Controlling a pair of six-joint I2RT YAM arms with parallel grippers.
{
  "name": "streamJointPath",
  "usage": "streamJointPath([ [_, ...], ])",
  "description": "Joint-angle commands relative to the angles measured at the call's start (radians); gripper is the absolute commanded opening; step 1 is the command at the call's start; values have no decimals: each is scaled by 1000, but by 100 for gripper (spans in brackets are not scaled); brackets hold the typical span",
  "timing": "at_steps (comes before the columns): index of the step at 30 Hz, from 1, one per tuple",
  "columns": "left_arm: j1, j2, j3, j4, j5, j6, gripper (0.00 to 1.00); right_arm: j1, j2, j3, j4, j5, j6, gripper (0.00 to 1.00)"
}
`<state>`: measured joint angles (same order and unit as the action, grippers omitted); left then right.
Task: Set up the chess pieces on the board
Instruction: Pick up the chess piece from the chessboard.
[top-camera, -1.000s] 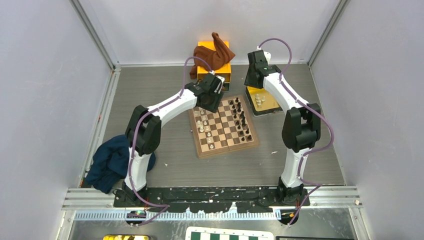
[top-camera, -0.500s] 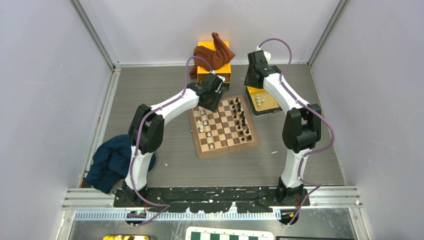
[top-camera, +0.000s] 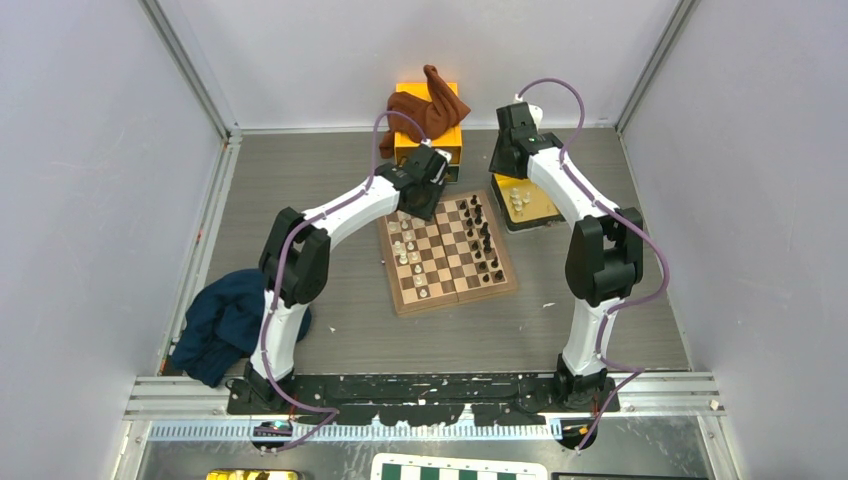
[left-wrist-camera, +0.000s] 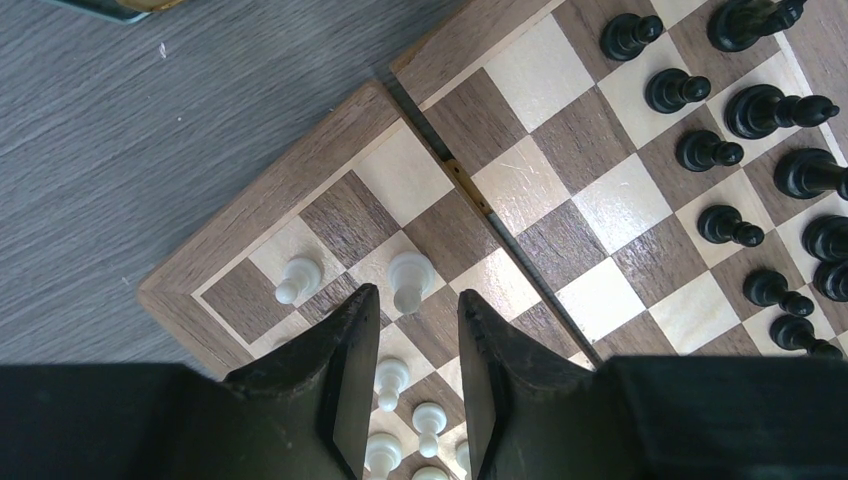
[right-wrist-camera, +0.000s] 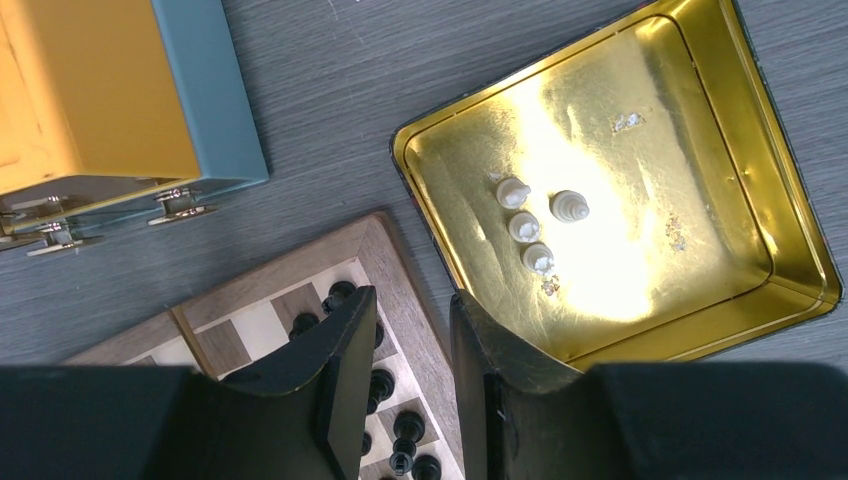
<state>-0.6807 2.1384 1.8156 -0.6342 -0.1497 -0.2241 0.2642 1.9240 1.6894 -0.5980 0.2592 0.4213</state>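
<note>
One cream piece (left-wrist-camera: 409, 272) just beyond left tool (left-wrist-camera: 417, 296), spread, empty, right tool (right-wrist-camera: 410, 298) spread beside tray (right-wrist-camera: 792, 232)

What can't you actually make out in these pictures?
- Left wrist view: the left gripper hides near squares of the board; white pieces run off the bottom edge.
- Right wrist view: the right gripper covers most of the board.
- Top view: chess pieces too small to identify; the green-and-white board is cut off below.

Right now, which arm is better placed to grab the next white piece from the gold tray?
Right. The right gripper hangs open by the gold tray, near four white pieces. The left gripper is over the board, farther off.
</note>
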Motion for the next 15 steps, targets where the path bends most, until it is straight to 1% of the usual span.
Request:
streamJointPath([
  [1,-3,0,29,13,-14,12,36,-6,-75,-1,43,-3,5,39],
  [15,-4,6,25,11,-17,8,32,-7,-91,-25,52,-3,8,39],
])
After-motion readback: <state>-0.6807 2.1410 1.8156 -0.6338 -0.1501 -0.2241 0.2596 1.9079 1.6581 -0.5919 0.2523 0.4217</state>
